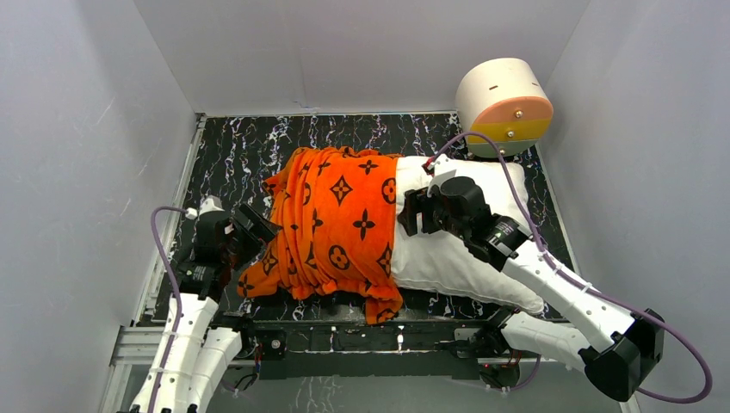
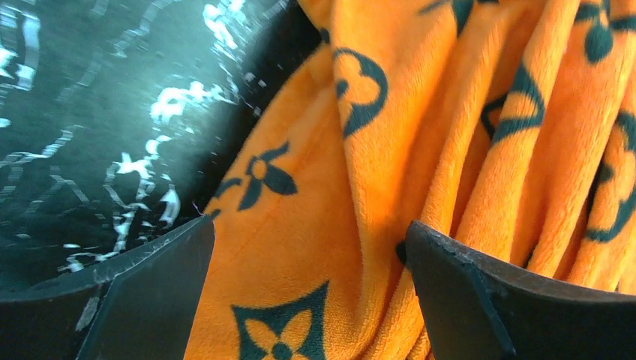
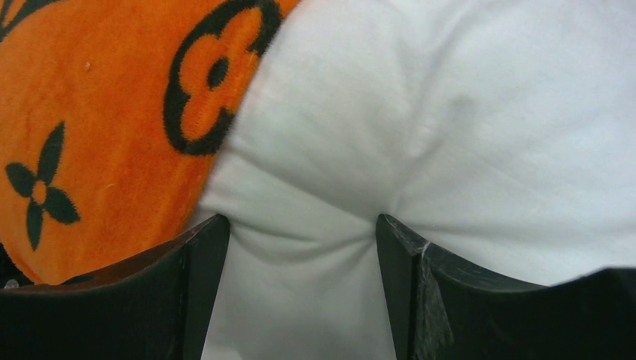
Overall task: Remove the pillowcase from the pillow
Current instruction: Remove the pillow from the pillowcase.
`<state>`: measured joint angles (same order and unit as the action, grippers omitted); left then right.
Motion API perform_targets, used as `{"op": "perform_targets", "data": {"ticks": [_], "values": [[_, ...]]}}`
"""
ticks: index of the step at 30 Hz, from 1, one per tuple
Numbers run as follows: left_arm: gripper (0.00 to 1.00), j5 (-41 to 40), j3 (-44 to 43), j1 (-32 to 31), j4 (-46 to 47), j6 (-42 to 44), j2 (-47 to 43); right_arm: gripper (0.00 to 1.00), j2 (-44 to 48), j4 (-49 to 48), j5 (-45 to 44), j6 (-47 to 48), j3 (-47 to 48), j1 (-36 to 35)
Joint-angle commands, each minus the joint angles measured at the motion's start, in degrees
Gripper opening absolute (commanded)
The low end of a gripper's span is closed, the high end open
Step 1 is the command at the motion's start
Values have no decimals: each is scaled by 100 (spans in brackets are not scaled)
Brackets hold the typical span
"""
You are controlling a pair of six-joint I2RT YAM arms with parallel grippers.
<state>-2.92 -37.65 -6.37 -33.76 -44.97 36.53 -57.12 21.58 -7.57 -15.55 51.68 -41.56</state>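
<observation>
The orange pillowcase [image 1: 340,219] with dark brown motifs covers the left half of the white pillow [image 1: 448,258], whose right half lies bare. My left gripper [image 1: 258,231] sits at the pillowcase's left edge. In the left wrist view its jaws [image 2: 310,240] stand apart with orange fabric [image 2: 450,112] lying between them, a fold against the right finger. My right gripper [image 1: 405,211] presses into the pillow just right of the pillowcase's edge. In the right wrist view it [image 3: 302,225] pinches a puckered bulge of white pillow [image 3: 450,112], the orange edge [image 3: 97,112] at the left.
A round cream box [image 1: 505,105] with an orange and yellow drawer front stands at the back right corner. The pillow lies on a black marbled mat [image 1: 250,142] enclosed by white walls on three sides. The mat also shows in the left wrist view [image 2: 75,112].
</observation>
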Motion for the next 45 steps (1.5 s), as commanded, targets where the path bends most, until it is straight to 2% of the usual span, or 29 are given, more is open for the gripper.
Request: {"op": "perform_targets", "data": {"ticks": [1,3,4,8,9,11,14,21,27,31,33,39,42,45], "values": [[98,1642,477,13,983,5,-96,79,-220,94,-858,-84,-351,41],[90,2046,678,13,1477,-105,-32,79,-245,109,-904,-119,-410,42],[81,2121,763,13,1625,-186,13,78,-250,103,-916,-142,-439,38],[22,1757,797,12,1540,-343,98,78,-317,181,-1157,-246,-445,37],[17,1485,719,13,1337,-337,98,78,-355,225,-1221,-287,-426,40],[13,832,499,11,963,-232,55,78,-436,294,-1331,-409,-406,35],[0,-506,100,13,432,-25,-67,77,-585,364,-1422,-580,-409,45],[0,-2828,-703,13,-176,594,-480,76,-812,452,-1466,-710,-442,121],[0,-4166,-1149,13,-219,1443,-394,75,-860,468,-1449,-774,-483,263],[0,-5034,-1376,12,111,2287,-248,75,-870,478,-1407,-791,-475,311],[0,-5268,-1407,13,341,2773,-188,75,-871,487,-1373,-792,-453,315],[0,-5194,-1634,13,235,3291,453,75,-814,471,-1209,-821,-405,315],[0,-5587,-1880,21,44,3452,804,74,-743,452,-1142,-858,-411,314],[0,-5692,-2059,30,302,3734,792,74,-688,438,-1132,-902,-451,313]]}}
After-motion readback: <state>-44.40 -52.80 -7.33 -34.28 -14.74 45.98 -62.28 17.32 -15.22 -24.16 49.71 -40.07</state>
